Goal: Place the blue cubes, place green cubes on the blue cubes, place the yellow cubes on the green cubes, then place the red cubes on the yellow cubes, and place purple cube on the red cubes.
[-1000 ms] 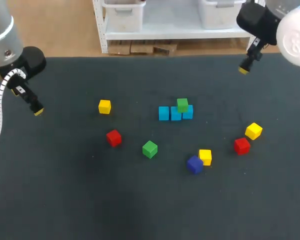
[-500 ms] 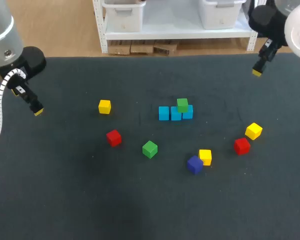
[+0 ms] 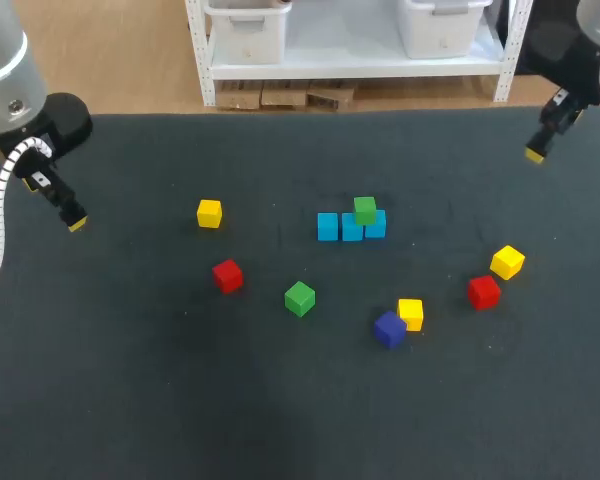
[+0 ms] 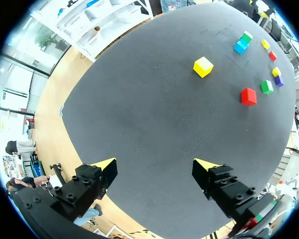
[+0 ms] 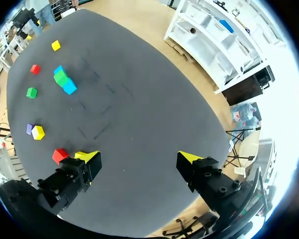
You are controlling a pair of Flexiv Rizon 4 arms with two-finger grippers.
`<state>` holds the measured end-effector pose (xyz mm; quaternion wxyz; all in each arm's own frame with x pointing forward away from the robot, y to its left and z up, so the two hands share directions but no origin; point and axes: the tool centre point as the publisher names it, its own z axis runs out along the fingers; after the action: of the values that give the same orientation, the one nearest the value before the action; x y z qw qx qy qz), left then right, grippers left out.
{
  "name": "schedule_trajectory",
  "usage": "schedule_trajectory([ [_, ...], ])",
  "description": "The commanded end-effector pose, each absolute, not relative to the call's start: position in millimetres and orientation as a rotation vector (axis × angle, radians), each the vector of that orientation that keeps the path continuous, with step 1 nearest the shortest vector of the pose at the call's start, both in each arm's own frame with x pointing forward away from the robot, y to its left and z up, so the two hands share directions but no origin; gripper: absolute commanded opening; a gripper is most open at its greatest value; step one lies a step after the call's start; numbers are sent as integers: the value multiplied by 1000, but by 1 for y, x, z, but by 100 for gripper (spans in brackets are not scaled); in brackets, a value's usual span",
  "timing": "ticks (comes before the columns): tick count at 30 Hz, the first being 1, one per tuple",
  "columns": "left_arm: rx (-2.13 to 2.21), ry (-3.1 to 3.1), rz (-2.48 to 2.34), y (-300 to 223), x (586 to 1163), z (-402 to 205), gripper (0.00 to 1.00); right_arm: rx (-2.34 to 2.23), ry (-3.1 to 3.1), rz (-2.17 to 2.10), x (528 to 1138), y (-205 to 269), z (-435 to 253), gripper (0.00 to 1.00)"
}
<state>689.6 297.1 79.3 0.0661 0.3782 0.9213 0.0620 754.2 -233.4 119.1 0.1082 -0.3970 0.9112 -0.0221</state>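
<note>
Three blue cubes (image 3: 340,228) sit in a row at mid-table, and a green cube (image 3: 365,210) rests on top of them. On the mat lie a loose green cube (image 3: 299,298), yellow cubes (image 3: 209,213) (image 3: 411,313) (image 3: 507,262), red cubes (image 3: 227,275) (image 3: 484,291) and a purple cube (image 3: 389,328) touching the near yellow one. My left gripper (image 3: 75,222) (image 4: 157,165) hangs open over bare mat at the far left. At the back right my right gripper (image 3: 536,153) (image 5: 138,157) is open too, over bare mat.
The dark mat (image 3: 130,380) covers the whole table. Its back edge runs just behind my right gripper, and its left edge lies close to my left gripper. The cubes are spread over the middle and right, several of them a cube's width or more apart.
My right gripper has moved to the right and slightly nearer, away from the blue row. The left arm and all cubes have stayed put.
</note>
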Motion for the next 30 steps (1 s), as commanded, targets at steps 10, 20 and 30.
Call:
schedule_trajectory([
  [10,1140,2781,188,297,690,79,100,-1103,2728,-75,737,-253,112,100],
  [20,1140,2781,188,297,690,79,100,-1074,2758,-83,727,-266,108,100],
  [30,1140,2781,188,297,690,79,100,-1092,2754,-56,726,-262,105,100],
])
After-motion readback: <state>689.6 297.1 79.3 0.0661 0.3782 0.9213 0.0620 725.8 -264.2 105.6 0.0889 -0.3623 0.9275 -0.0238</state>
